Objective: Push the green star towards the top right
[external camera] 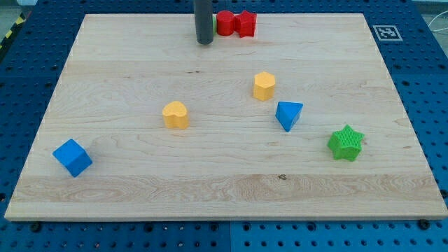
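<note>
Green star [346,143]: lower right, untouched, free path toward top right. Tip [204,42]: top centre, beside red blocks [236,23], far from star. No fingers; rod only.

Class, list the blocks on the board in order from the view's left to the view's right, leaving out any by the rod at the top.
Blue cube → yellow heart → yellow hexagon → blue triangle → green star.

Star [346,143] at board's [140,189] right, triangle [288,114] upper-left of it
</note>
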### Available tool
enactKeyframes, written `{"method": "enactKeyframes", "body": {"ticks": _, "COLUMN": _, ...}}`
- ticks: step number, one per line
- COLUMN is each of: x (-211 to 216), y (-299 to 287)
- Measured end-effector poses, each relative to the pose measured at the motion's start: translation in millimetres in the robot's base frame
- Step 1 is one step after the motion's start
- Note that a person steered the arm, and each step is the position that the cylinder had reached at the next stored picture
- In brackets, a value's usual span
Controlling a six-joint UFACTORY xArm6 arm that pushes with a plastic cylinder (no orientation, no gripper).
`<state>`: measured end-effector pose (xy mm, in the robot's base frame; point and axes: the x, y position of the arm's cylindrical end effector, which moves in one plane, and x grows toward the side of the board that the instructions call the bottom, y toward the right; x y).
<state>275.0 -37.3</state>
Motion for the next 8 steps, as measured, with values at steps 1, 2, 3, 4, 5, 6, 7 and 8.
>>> {"method": "enactKeyframes", "body": {"ticks": 1, "x": 12.6, "y": 26.5}}
{"method": "enactKeyframes", "body": {"ticks": 2, "x": 24.4, "y": 67.7}}
{"method": "enactKeyframes", "body": {"ticks": 3, "x": 39.3, "y": 108.2}}
{"method": "enactKeyframes", "body": {"ticks": 4, "x": 59.0, "y": 147.7}}
{"method": "enactKeyframes", "body": {"ticks": 5, "x": 90.6, "y": 197.1}}
{"method": "enactKeyframes", "body": {"ticks": 6, "x": 131.3, "y": 234.8}}
{"method": "enactKeyframes", "body": {"ticks": 7, "x": 179.8, "y": 264.4}}
{"method": "enactKeyframes", "body": {"ticks": 8, "x": 226.7, "y": 277.3}}
